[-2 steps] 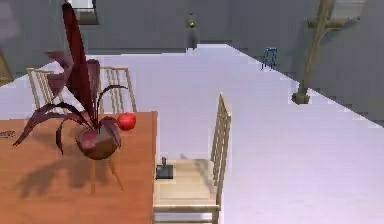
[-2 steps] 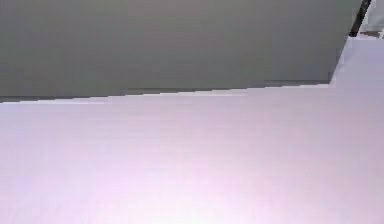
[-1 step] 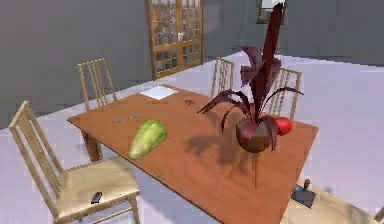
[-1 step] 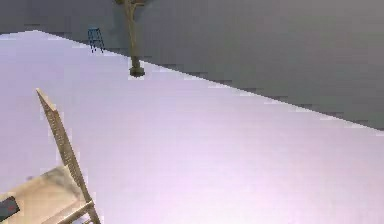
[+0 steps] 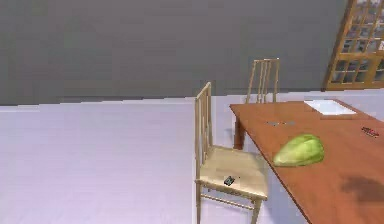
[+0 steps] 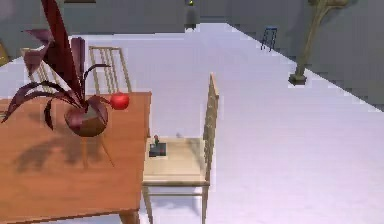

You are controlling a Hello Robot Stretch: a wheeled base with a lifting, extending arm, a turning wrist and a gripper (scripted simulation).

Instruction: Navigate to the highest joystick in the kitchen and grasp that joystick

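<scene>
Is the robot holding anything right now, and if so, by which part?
That cannot be told from these pictures. A small dark thing lies on the seat of the chair.

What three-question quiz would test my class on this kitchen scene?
1. True or false: in the arm side view, the dark thing lies on a chair.
2. The ball beside the pot is: A red, B blue, C yellow.
3. Fill in: in the forward view, the rounded thing on the table is ___.
Key: 1 true; 2 A; 3 green.
</scene>
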